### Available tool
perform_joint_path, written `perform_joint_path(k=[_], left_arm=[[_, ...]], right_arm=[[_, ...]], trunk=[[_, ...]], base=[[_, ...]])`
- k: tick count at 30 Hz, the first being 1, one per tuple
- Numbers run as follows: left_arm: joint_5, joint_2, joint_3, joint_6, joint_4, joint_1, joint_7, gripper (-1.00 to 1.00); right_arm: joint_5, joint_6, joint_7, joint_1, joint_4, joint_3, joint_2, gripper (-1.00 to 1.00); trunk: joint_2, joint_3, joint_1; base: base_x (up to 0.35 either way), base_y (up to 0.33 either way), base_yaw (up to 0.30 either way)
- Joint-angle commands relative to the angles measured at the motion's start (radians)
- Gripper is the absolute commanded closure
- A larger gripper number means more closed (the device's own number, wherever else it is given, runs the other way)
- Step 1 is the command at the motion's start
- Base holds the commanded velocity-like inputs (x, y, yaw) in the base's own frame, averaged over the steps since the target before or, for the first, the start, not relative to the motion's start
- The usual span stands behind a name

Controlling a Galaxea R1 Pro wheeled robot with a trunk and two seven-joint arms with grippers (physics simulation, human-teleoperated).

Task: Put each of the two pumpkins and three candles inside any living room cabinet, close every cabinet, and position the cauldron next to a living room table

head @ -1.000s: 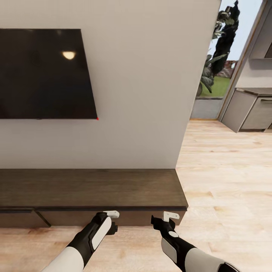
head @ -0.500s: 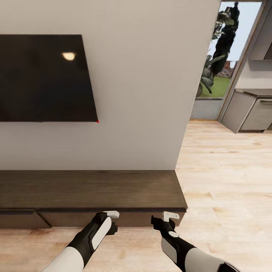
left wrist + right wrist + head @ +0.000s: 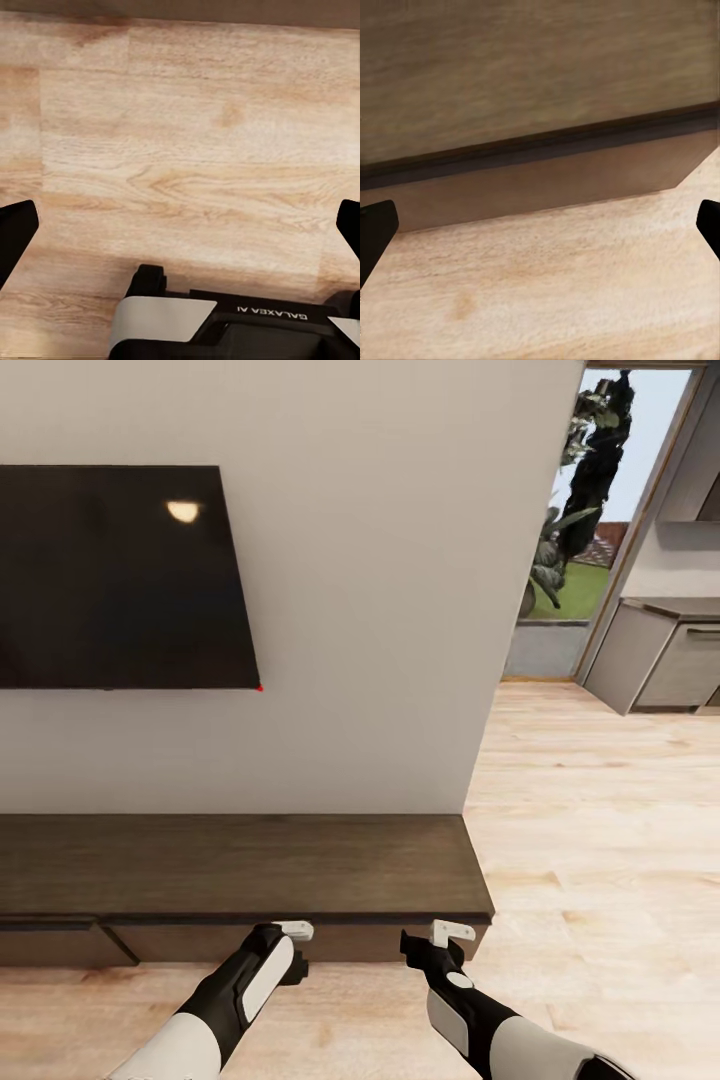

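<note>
Over the last second the view tilted upward; the low cabinet point(image 3: 240, 865) sits lower. Left end effector point(image 3: 180, 225) and right end effector point(image 3: 540, 225) remain spread, empty. No task items visible.

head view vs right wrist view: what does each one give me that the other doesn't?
Head view alone: the black wall-mounted television, the white wall, the doorway with dark green plants, grey kitchen cabinets, and both arms with the left pincer and right pincer.

Right wrist view alone: a close look at the low dark wooden cabinet front edge, framed by the black fingertips.

Shared: that cabinet and the light wooden plank floor.
</note>
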Motion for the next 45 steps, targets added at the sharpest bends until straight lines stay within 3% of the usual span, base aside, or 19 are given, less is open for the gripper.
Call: perform_joint_path(k=[1,10,13,15,18,23,26,30,36,45], left_arm=[[0.01,0.002,-0.004,0.0,0.005,-0.002,0.01,-1.0],[0.003,0.026,-0.003,-0.005,0.017,-0.005,0.02,-1.0],[0.005,0.037,-0.001,-0.023,0.058,-0.005,0.022,-1.0],[0.01,0.052,-0.001,-0.084,0.139,-0.004,0.014,-1.0],[0.011,0.06,-0.007,-0.237,0.303,-0.004,0.007,-1.0],[0.006,0.072,-0.015,-0.39,0.48,0.002,-0.018,-1.0],[0.001,0.085,-0.017,-0.468,0.567,0.006,-0.115,-1.0],[-0.002,0.101,-0.02,-0.514,0.608,0.018,-0.188,-1.0],[-0.004,0.111,-0.023,-0.592,0.618,0.09,-0.211,-1.0],[-0.002,0.11,-0.023,-0.633,0.628,0.178,-0.237,-1.0]], right_arm=[[-0.008,-0.003,-0.004,-0.001,0.0,0.009,0.0,-1.0],[-0.008,0.012,-0.005,-0.001,0.0,0.014,0.003,-1.0],[-0.008,0.014,-0.004,-0.001,0.0,0.014,0.003,-1.0],[-0.007,0.014,-0.005,-0.001,0.0,0.015,0.003,-1.0],[-0.004,0.015,-0.005,-0.002,0.0,0.016,0.002,-1.0],[-0.008,0.012,-0.002,-0.002,0.005,0.015,0.003,-1.0],[-0.01,0.007,-0.001,0.007,0.014,0.015,0.002,-1.0],[-0.01,0.005,0.0,0.08,0.027,0.014,0.002,-1.0],[-0.011,0.003,0.0,0.146,0.062,0.013,0.001,-1.0],[-0.014,0.011,-0.002,0.17,0.176,0.012,0.001,-1.0]], trunk=[[0.007,0.002,-0.004],[0.07,0.03,-0.038],[0.091,0.04,-0.05],[0.105,0.046,-0.058],[0.126,0.056,-0.069],[0.161,0.071,-0.088],[0.182,0.081,-0.1],[0.21,0.093,-0.115],[0.252,0.112,-0.138],[0.315,0.14,-0.173]], base=[[0.0,0.0,0.0],[0.0,0.0,0.0],[0.0,0.0,0.0],[0.0,0.0,0.0],[0.0,0.0,0.0],[0.0,0.0,0.0],[0.0,0.0,0.0],[0.0,0.0,0.0],[0.0,0.0,0.0],[0.0,0.0,0.0]])
